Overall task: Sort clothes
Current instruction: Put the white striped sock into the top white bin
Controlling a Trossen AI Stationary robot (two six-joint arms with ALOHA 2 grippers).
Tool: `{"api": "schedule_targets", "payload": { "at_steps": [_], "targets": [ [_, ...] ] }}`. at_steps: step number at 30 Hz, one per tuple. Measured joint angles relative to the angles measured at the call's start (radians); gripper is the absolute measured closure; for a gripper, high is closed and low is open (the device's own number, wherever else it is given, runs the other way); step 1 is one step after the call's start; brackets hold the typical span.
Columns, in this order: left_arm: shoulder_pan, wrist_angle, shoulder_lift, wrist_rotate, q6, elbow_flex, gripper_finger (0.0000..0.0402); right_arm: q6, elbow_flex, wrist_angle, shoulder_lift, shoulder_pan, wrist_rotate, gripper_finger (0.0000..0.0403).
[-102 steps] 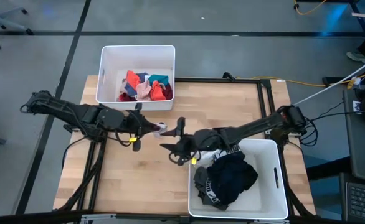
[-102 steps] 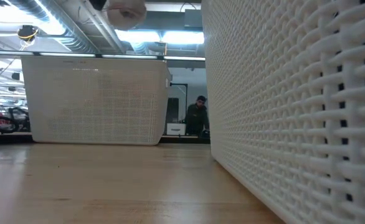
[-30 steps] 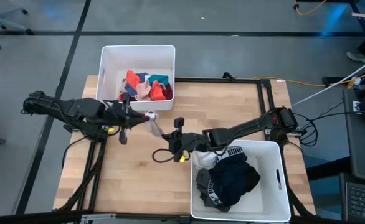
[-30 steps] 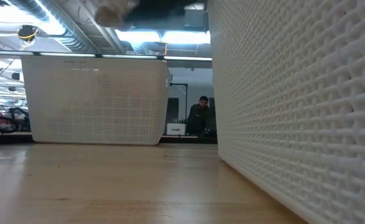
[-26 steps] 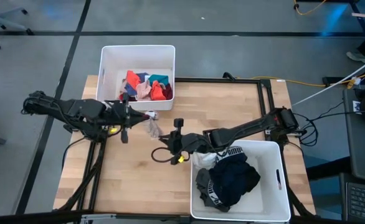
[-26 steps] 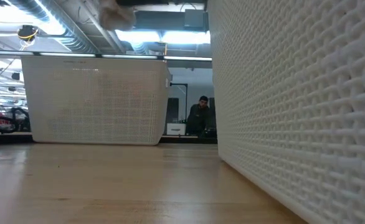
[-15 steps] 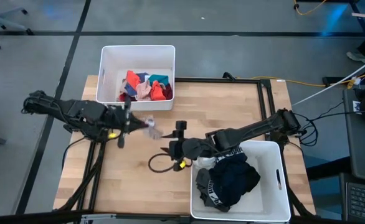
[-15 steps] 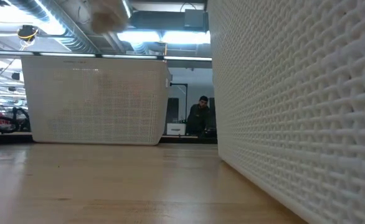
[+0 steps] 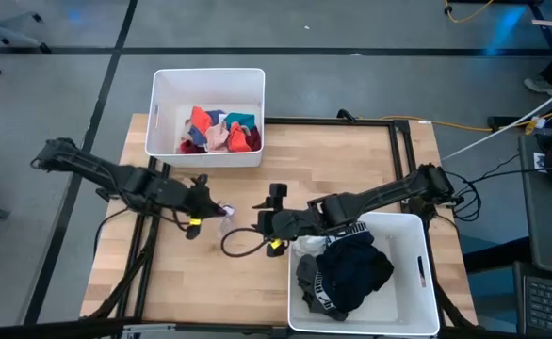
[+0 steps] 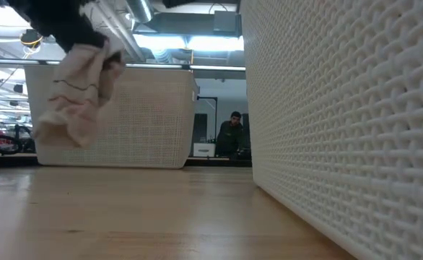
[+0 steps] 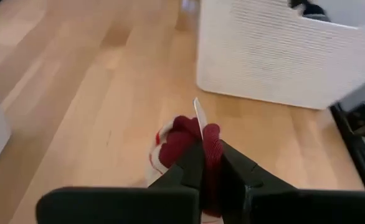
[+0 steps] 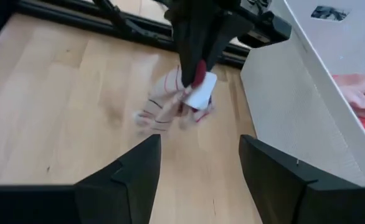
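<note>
A small cream sock with red patches (image 9: 221, 210) hangs from my left gripper (image 9: 206, 204), which is shut on it over the table's middle left. In the low view the sock (image 10: 78, 90) dangles above the wood. My right gripper (image 9: 275, 200) stands open a little to the sock's right, with nothing between its fingers (image 12: 139, 171). More of the clothes lie in two white bins. The coloured ones (image 9: 221, 130) are at the far left and the dark ones (image 9: 351, 266) at the near right. My left gripper pinches the sock's red part (image 11: 189, 138) between its two fingers, which slant down toward the table. The bunched cream remainder (image 10: 71, 108) hangs slack below the fingertips, clear of the table. How many layers are pinched cannot be told.
The far-left bin (image 9: 163, 99) overhangs the table's far edge. The near-right bin (image 9: 417, 282) fills the near right corner, and its wall (image 10: 341, 130) blocks the low view's right half. Bare wood (image 9: 191, 273) lies between the arms. A person stands far off in the room (image 10: 233, 137).
My left gripper has sunk and moved toward the table's near edge, carrying the sock down with it. The sock now hangs in full sight in the low view, where earlier only a bit showed at the top. My right gripper has drawn slightly away from the sock.
</note>
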Motion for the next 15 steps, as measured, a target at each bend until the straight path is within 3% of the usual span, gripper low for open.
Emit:
{"api": "schedule_targets", "payload": {
  "at_steps": [4, 10, 15],
  "targets": [
    [0.044, 0.037, 0.027, -0.006, -0.031, -0.022, 0.0356, 0.000, -0.023, 0.023, 0.003, 0.000, -0.006, 0.0187],
    [0.108, 0.047, 0.085, 0.006, -0.049, -0.023, 0.0269, 0.005, -0.047, 0.042, 0.004, 0.000, -0.009, 0.0187],
    [0.108, -0.055, 0.085, 0.080, -0.099, 0.003, 0.0223, 0.029, -0.047, 0.014, 0.004, 0.001, -0.024, 0.0187]
  ]
}}
